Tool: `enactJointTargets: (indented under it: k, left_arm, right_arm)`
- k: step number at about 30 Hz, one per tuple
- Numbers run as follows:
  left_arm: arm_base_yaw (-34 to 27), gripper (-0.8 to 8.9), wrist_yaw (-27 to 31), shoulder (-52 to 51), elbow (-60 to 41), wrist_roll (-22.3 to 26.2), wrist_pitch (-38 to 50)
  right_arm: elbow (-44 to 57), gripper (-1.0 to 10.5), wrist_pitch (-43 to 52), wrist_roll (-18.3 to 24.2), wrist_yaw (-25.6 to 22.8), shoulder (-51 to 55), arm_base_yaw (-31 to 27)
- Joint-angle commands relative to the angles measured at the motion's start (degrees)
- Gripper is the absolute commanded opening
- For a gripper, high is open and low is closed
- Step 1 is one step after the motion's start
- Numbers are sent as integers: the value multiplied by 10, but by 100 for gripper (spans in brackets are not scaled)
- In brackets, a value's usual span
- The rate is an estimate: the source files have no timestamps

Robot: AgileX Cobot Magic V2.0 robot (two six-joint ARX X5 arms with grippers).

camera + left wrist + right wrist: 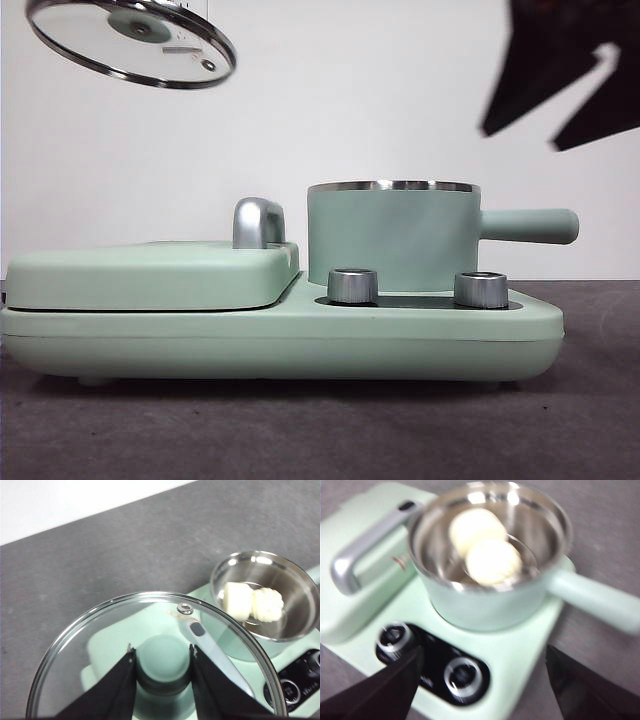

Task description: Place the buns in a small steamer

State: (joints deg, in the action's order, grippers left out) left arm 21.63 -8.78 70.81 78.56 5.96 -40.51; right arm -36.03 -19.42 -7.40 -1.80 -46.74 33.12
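The small steamer (392,235), a mint-green pot with a steel rim and side handle, stands on the appliance base. Both buns lie inside it: the smooth one (475,527) (236,600) and the ridged one (493,560) (267,605), side by side. My left gripper (162,655) is shut on the green knob of the glass lid (150,655) and holds it high up at the left, tilted; the lid also shows in the front view (130,42). My right gripper (482,680) is open and empty above the control knobs, and is dark at the top right of the front view (560,75).
The flat mint-green griddle cover (150,272) with its steel handle (257,222) lies left of the pot. Two steel control knobs (352,285) (481,289) sit on the base's front. Grey tabletop surrounds the appliance.
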Motion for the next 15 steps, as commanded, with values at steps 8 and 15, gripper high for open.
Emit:
enactJointTargets:
  k: [8, 15]
  left_arm:
    - [96, 10, -3, 92, 11, -11, 87]
    - [162, 10, -2, 161, 11, -27, 212]
  right_arm:
    - [2, 387, -132, -10, -58, 139, 5]
    - [2, 387, -154, -12, -58, 170, 5]
